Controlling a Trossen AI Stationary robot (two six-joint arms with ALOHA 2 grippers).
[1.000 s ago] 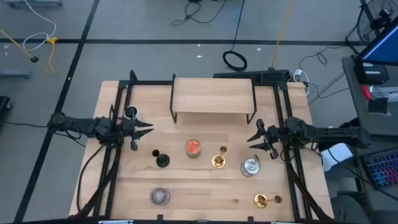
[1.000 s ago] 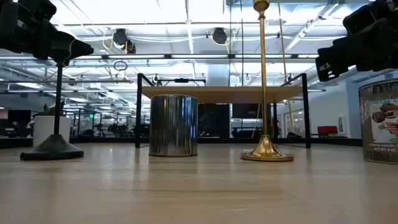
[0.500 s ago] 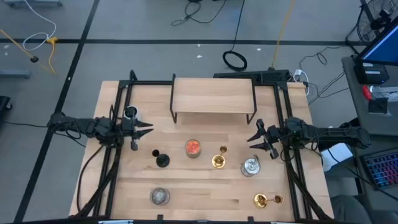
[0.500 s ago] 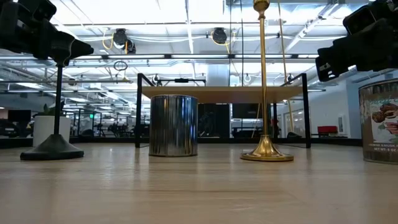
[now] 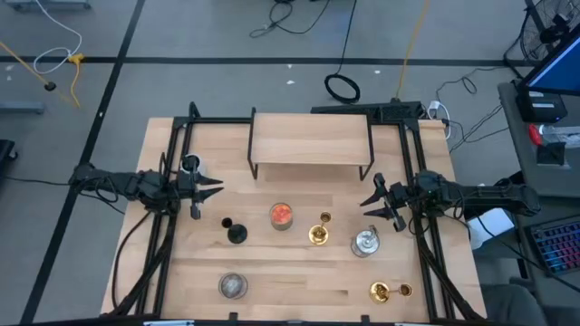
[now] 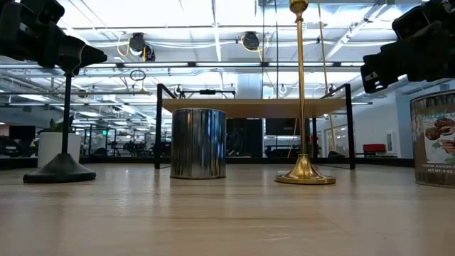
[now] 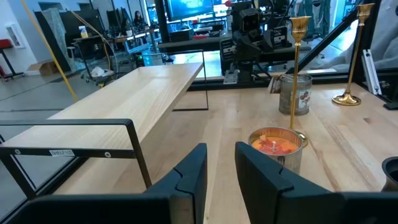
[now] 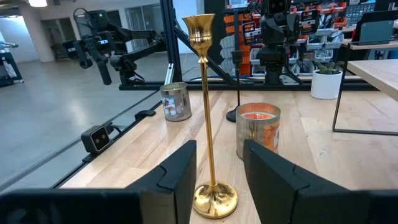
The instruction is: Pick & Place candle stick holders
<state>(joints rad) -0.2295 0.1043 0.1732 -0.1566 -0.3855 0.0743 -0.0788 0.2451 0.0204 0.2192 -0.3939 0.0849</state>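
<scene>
The left gripper [image 5: 210, 186] and the right gripper [image 5: 373, 201] both hover at the table's sides with fingers spread and empty, probably ready to start. One slim shiny gold holder [image 8: 209, 118] stands mid-table before the right gripper, another gold holder [image 5: 390, 291] is near the front edge, and the matte black holder [image 5: 235, 231] with its round flared base stands nearer the left gripper.

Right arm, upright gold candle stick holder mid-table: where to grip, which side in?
Grip the thin stem of the gold candle stick holder, above the flared base and below the cup. It stands upright directly ahead of the open right end effector, so come in level from the right, fingers straddling the stem.
</scene>
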